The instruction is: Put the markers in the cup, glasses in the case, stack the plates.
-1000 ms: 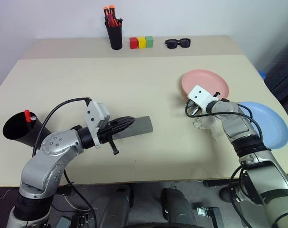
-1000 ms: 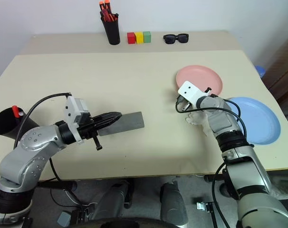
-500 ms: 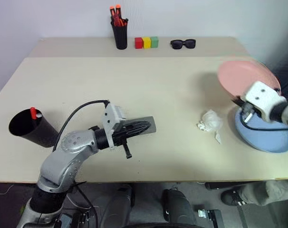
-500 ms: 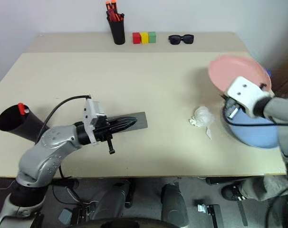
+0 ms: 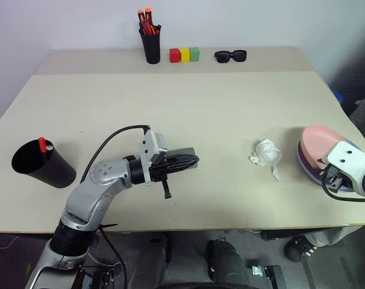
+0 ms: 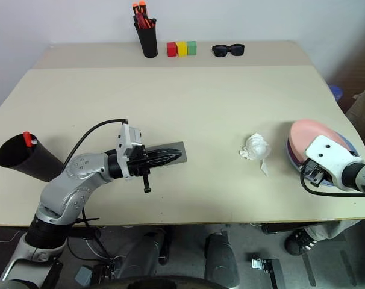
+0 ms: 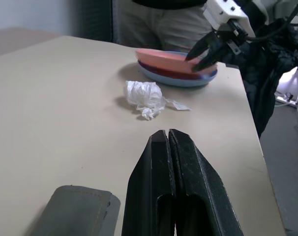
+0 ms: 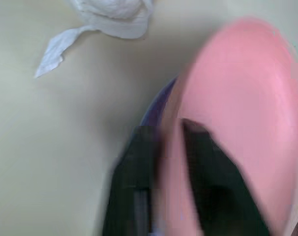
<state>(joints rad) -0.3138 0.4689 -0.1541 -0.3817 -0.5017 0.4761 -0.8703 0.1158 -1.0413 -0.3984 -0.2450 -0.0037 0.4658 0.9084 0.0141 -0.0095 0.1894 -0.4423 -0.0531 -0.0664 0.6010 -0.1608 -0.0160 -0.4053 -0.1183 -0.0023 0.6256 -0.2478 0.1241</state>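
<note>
**A:** Where do the plates lie, and which tool is nearer?

**B:** At the right edge of the frame. The salmon pink round plate [image 5: 318,141] sits on the light blue round plate [image 7: 176,81], tilted, with its near rim raised. The right tool [image 7: 194,63] is at that rim, lower right. Its two black fingers are spread, one on each side of the rim. I cannot tell whether the pads touch it. The next move looks like closing that tool on the pink plate's rim.

**A:** And the left tool?

**B:** The left tool [image 7: 163,133] is at centre left, its fingers pressed together and gripping nothing. It points towards the right of the frame over the grey felt-like rectangular case [image 5: 184,155]. The case's long axis runs left to right, in line with the fingers. The plates are well apart from this tool.

**A:** What else is there?

**B:** A wide matte black cup [image 5: 41,168] stands at far left, with a red marker cap [image 5: 42,144] poking out. A crumpled white tissue [image 5: 265,152] lies between the case and the plates on the beige desk [image 5: 230,102].

**A:** Is anything hard to make out?

**B:** The case is closed, so its inside is hidden. The cup's inside is dark, so I cannot count the markers. Most of the blue plate is covered.
</note>
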